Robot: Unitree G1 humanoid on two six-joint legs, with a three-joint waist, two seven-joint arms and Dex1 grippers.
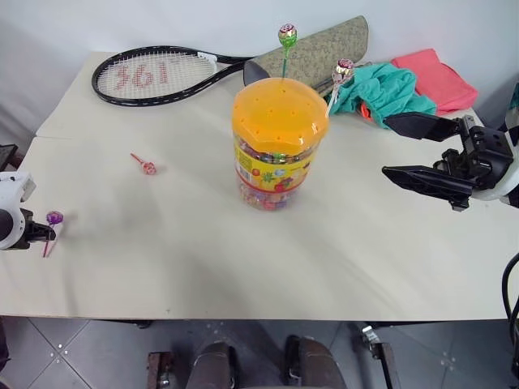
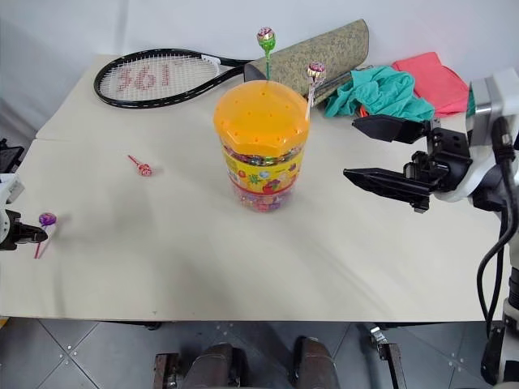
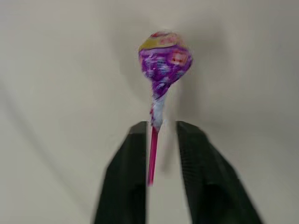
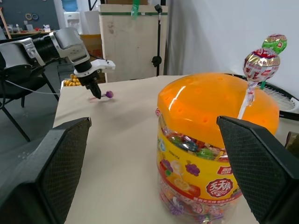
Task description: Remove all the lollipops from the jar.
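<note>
My left gripper (image 3: pixel 156 135), fingers slightly parted, brackets the purple wrapped ball lollipop's (image 3: pixel 163 60) stick; right gripper (image 1: pixel 405 147) gapes beside the orange-lidded clear plastic jar (image 1: pixel 277 146).

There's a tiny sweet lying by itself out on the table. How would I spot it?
Start at the jar with the orange lid mid-table, then look towards the robot's left, short of the tennis racket. The red lollipop lies flat there, alone on the bare tabletop, while two others stand upright in the lid.

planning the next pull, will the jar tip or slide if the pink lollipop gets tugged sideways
Probably stays put: the jar looks squat and packed with sweets, so likely heavy. Nothing braces it, so a hard sideways tug might slide it. The pink lollipop has a thin stick, so pulling straight up seems safer.
</note>
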